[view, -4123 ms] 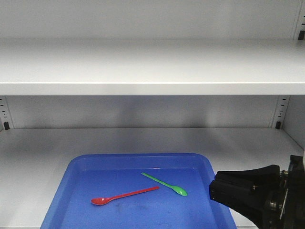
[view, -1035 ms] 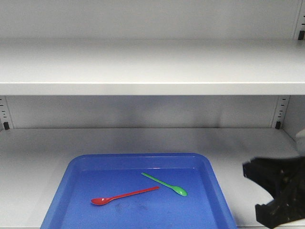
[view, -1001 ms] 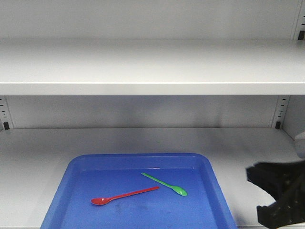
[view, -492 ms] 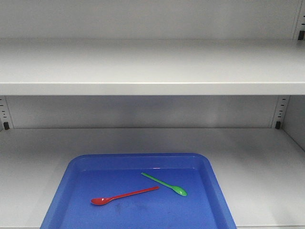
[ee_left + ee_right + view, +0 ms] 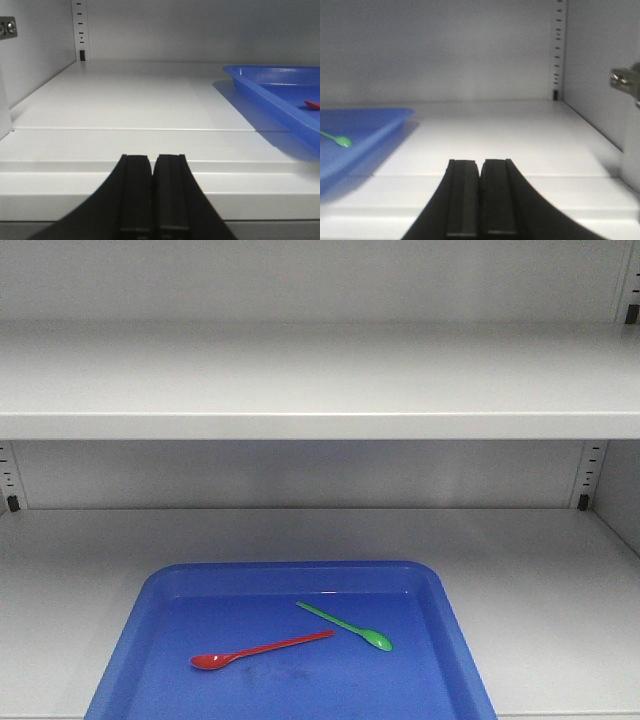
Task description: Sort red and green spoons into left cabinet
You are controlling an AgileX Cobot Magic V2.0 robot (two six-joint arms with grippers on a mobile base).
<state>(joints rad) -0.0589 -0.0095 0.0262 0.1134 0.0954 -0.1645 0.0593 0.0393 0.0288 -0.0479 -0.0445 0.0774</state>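
The red spoon (image 5: 262, 649) and the green spoon (image 5: 346, 626) lie side by side in a blue tray (image 5: 440, 600) on the lower shelf of the pale grey cabinet (image 5: 320, 425). In the left wrist view my left gripper (image 5: 152, 158) is shut and empty at the shelf's front edge, left of the tray (image 5: 260, 85); a red spoon tip (image 5: 312, 104) peeks over the tray wall. My right gripper (image 5: 480, 162) is shut and empty at the front edge, right of the tray (image 5: 380, 125), where the green spoon's bowl (image 5: 343, 142) shows. Neither gripper appears in the front view.
A wide upper shelf (image 5: 320, 380) overhangs the lower one. Slotted side rails (image 5: 79, 30) (image 5: 558, 45) stand at the back corners. A metal hinge (image 5: 626, 80) juts from the right wall, and another fitting (image 5: 7, 26) from the left wall.
The right arm, which stood at the lower right of the front view earlier, has withdrawn out of that view. The spoons and tray have not moved.
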